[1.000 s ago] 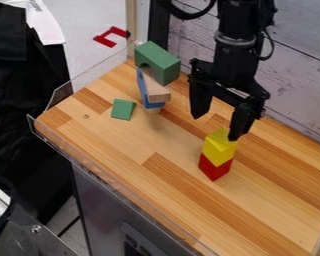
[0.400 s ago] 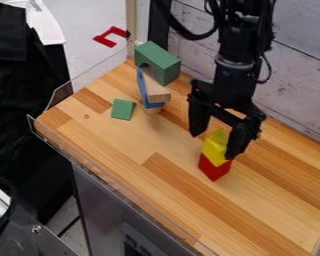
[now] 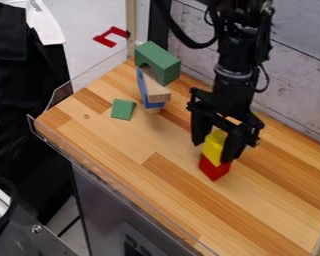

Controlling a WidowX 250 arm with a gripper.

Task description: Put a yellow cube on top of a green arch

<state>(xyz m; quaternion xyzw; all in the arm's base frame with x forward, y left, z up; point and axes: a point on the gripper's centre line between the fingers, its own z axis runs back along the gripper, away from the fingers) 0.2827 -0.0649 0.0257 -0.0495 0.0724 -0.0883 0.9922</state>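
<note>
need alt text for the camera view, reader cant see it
A black robot gripper has its fingers on either side of a yellow block atop a red block on a wooden counter. Further back, a green arch tops a stack of wooden and blue pieces, beside a small green block.

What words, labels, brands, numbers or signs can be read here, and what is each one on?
No text can be read for certain.
Dark panel on the cabinet front: pale marks, too unclear to read.
Yellow block, red block, green arch: no lettering on the faces that show.
</note>
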